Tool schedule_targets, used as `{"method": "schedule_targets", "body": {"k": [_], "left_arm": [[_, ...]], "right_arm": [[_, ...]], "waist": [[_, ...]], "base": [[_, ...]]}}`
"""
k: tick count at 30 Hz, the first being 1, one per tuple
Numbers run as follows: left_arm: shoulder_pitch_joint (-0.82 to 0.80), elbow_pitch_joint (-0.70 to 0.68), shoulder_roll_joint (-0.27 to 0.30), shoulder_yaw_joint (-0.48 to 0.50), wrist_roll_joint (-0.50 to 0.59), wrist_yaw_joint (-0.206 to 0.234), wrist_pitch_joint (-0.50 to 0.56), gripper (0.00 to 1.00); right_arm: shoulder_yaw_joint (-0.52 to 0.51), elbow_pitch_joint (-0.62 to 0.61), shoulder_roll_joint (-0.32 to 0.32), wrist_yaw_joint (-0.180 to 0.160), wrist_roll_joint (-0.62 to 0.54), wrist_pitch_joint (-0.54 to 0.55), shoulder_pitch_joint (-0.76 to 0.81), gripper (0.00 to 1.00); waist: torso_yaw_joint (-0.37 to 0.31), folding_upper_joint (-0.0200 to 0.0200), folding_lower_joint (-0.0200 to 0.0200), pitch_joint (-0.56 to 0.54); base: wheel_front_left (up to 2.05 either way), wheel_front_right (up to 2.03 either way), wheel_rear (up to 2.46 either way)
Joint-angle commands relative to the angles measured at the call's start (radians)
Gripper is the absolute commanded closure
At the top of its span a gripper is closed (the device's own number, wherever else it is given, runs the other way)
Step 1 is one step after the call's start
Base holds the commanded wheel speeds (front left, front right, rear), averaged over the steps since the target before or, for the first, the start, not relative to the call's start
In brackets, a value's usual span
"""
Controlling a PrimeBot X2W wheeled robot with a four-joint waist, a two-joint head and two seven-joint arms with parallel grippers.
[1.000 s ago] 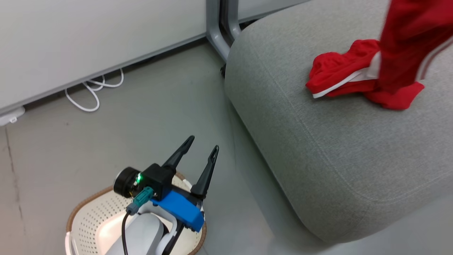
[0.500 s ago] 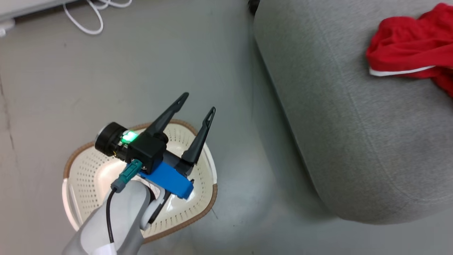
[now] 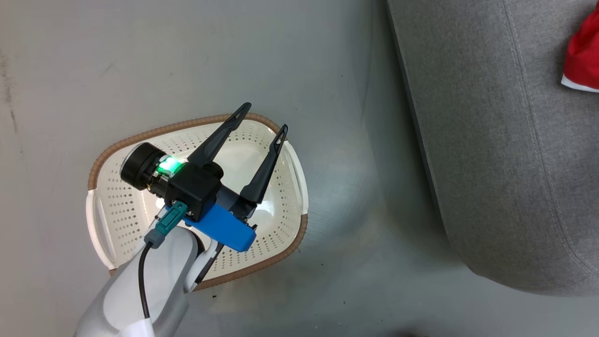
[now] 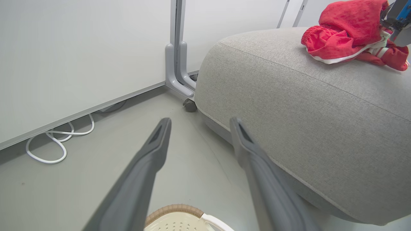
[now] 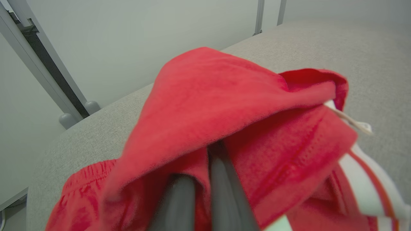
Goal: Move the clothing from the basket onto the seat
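Observation:
The cream-white basket with its brown rim stands on the floor, and its perforated inside shows bare. My left gripper hovers above it, open and holding nothing. From the left wrist, the left gripper points toward the grey seat, with the basket rim below. Red clothing with white trim lies bunched on the seat, and my right gripper's body shows at its far side. My right gripper is shut on the clothing, which drapes over its fingers. A red corner of the clothing lies on the seat.
Grey floor surrounds the basket, with a gap between it and the seat's rounded edge. A white cable loops on the floor along the pale wall panel. A grey metal post stands at the seat's far corner.
The head camera has tilted downward, so the basket now sits mid-picture and the seat and clothing have slid to the right edge. My left gripper stays open above the basket.

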Motion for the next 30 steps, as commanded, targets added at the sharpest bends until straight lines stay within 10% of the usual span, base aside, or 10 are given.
{"method": "schedule_targets", "body": {"k": [1, 2, 4, 5, 6, 30], "left_arm": [[-0.024, -0.004, -0.002, 0.002, 0.000, -0.003, -0.003, 0.00], [-0.023, -0.003, -0.004, 0.003, -0.001, -0.003, -0.003, 0.00], [-0.022, 0.000, -0.006, 0.007, -0.003, -0.003, -0.003, 0.00], [-0.020, 0.001, -0.007, 0.009, -0.004, -0.003, -0.003, 0.00], [-0.019, 0.003, -0.008, 0.010, -0.004, -0.003, -0.003, 0.00], [0.034, 0.042, -0.052, 0.016, -0.032, -0.003, -0.003, 0.00]], "right_arm": [[0.004, 0.012, -0.013, 0.000, -0.002, -0.009, -0.013, 1.00], [0.010, 0.022, -0.017, 0.000, -0.003, -0.011, -0.016, 1.00], [0.022, 0.042, -0.025, 0.000, -0.003, -0.017, -0.023, 0.55], [0.028, 0.050, -0.028, 0.000, -0.004, -0.018, -0.025, 0.11], [0.033, 0.059, -0.031, 0.000, -0.004, -0.020, -0.026, 0.00], [0.140, 0.108, -0.058, 0.000, 0.014, -0.042, 0.056, 0.00]], "waist": [[0.003, 0.0000, -0.0001, -0.001], [0.005, 0.0000, -0.0001, -0.004], [0.007, 0.0000, -0.0001, -0.009], [0.007, 0.0000, -0.0001, -0.011], [0.007, 0.0000, -0.0001, -0.013], [0.017, 0.0000, -0.0001, -0.136]], "base": [[0.00, 0.00, 0.00], [0.00, 0.00, 0.00], [0.00, 0.00, 0.00], [0.00, 0.00, 0.00], [0.00, 0.00, 0.00], [0.00, 0.00, 0.00]]}}
